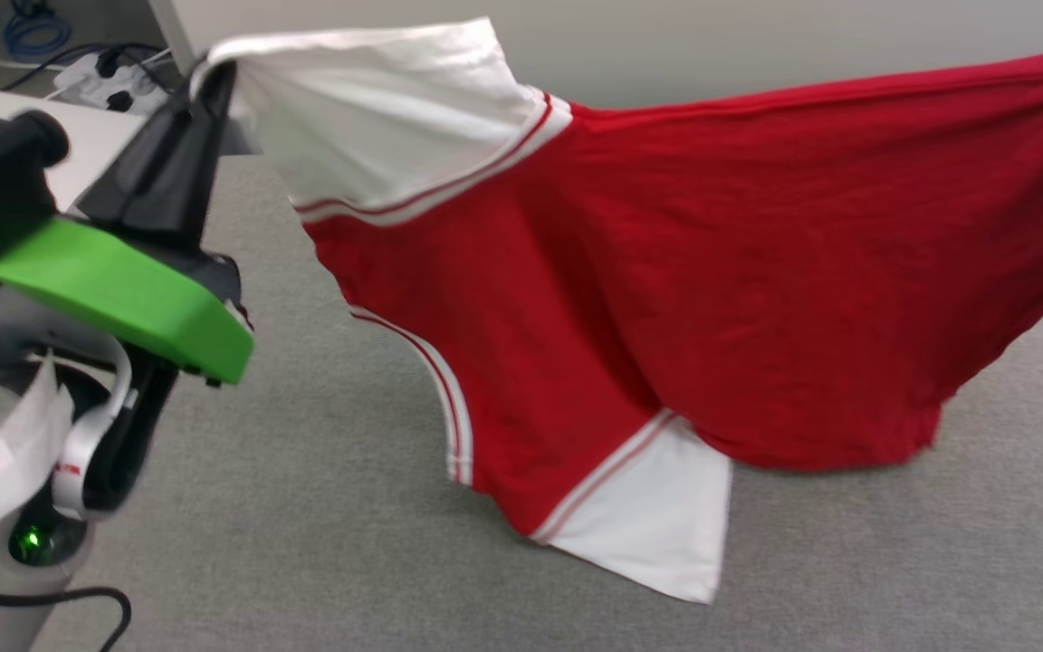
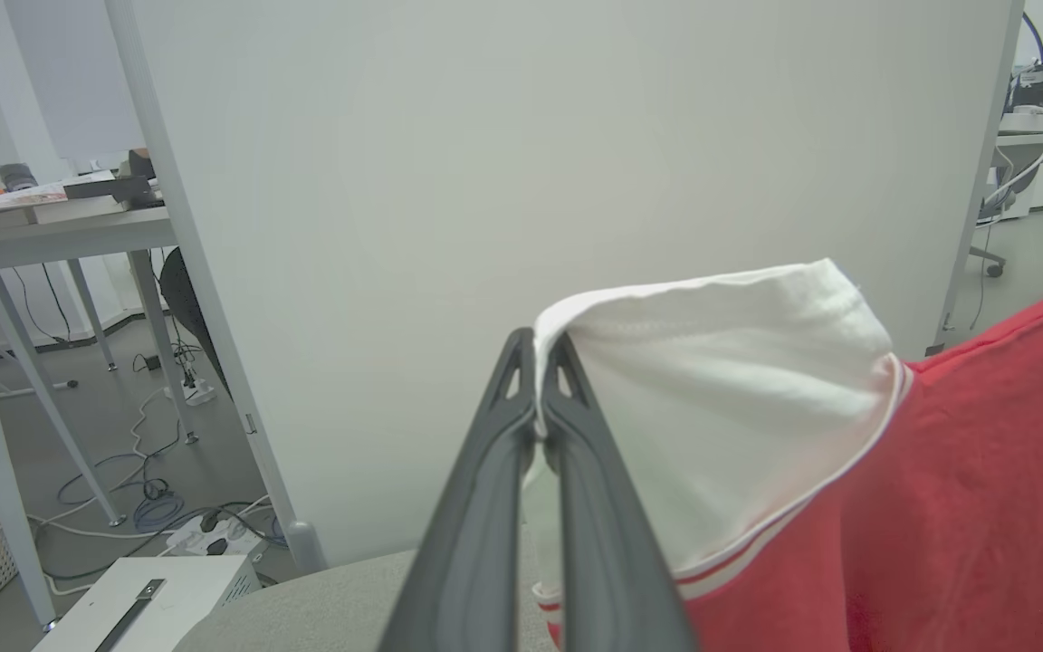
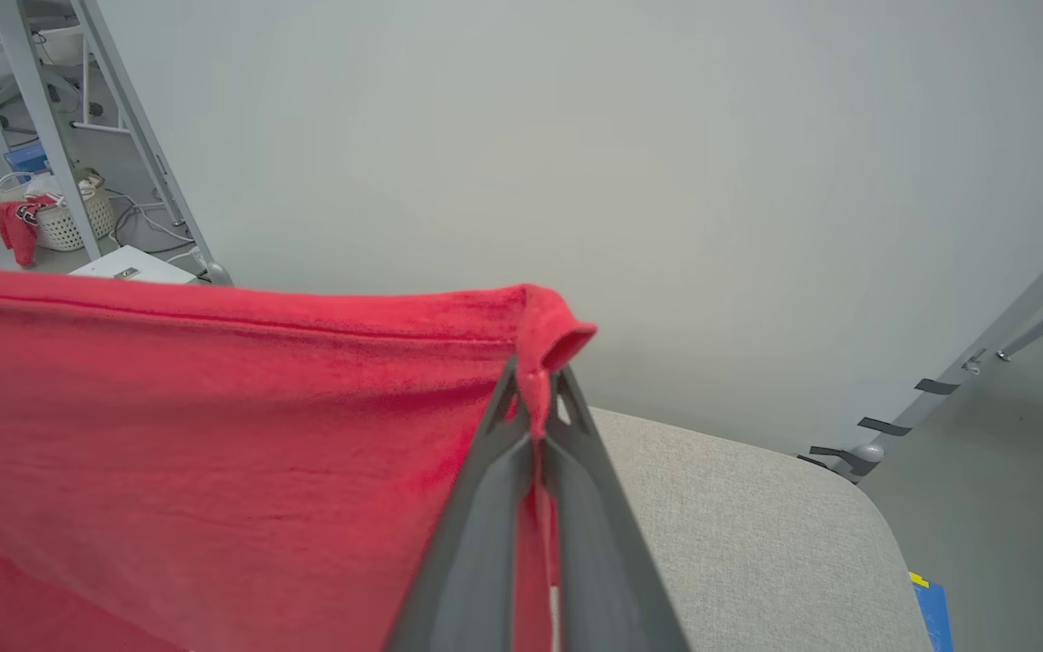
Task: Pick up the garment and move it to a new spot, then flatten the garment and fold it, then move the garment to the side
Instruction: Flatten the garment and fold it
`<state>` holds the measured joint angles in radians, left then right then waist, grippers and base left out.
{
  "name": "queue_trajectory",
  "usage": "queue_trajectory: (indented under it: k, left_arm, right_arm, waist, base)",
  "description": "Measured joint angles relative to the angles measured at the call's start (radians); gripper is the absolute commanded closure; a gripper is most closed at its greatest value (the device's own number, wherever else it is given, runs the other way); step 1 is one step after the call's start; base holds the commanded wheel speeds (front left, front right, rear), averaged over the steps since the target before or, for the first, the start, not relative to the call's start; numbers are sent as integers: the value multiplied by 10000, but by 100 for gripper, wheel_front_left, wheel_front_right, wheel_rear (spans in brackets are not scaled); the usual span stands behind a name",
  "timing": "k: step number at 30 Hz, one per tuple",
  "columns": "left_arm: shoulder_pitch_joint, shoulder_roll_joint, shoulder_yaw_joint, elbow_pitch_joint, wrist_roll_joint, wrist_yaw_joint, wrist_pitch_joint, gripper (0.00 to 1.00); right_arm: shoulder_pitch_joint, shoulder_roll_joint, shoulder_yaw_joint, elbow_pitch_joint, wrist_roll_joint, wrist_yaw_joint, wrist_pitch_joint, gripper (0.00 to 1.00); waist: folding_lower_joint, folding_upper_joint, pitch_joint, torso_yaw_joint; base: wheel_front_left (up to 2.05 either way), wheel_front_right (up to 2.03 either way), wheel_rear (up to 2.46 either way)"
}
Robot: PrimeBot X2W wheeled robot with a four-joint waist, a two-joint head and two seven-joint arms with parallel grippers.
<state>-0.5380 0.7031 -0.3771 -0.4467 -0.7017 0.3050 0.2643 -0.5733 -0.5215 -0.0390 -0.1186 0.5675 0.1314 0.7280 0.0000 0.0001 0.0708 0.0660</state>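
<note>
The garment (image 1: 684, 272), a red T-shirt with white sleeves and striped trim, hangs stretched in the air above the grey table (image 1: 322, 507). Its lower white sleeve (image 1: 657, 516) hangs down towards the table top. My left gripper (image 1: 214, 77) is shut on the edge of the upper white sleeve (image 2: 721, 398) at the upper left of the head view; in the left wrist view the gripper (image 2: 540, 349) pinches that cloth between its tips. In the right wrist view my right gripper (image 3: 535, 376) is shut on a red corner of the garment (image 3: 214, 435).
A pale partition wall (image 2: 531, 181) stands just behind the table. The table's rounded corner (image 3: 838, 507) lies to the right of my right gripper. Desks, cables and a white basket (image 3: 69, 217) are on the floor beyond.
</note>
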Motion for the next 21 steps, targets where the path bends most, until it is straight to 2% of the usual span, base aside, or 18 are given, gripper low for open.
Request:
queue_trajectory:
  k: [5, 12, 18, 21]
  left_arm:
    - [-649, 105, 173, 255, 330, -25, -146, 100]
    - [-1812, 364, 290, 897, 598, -439, -213, 100]
    - [-3278, 729, 297, 1576, 863, -1160, -81, 100]
    - [-4389, 882, 249, 2090, 997, -1697, 69, 100]
  right_arm:
    - [-53, 173, -48, -330, -52, 0, -151, 100]
    - [-437, 230, -222, -514, -107, 0, -460, 100]
    - [-1276, 36, -270, -372, -150, 2, -830, 100]
    - [-2089, -109, -314, -19, -343, 4, -1166, 100]
  waist:
    - [0, 0, -136, -420]
    - [0, 0, 72, -781]
    - [0, 0, 753, -884]
    - [0, 0, 1285, -906]
  base:
    - [0, 0, 0]
    - [0, 0, 0]
    - [0, 0, 0]
    - [0, 0, 0]
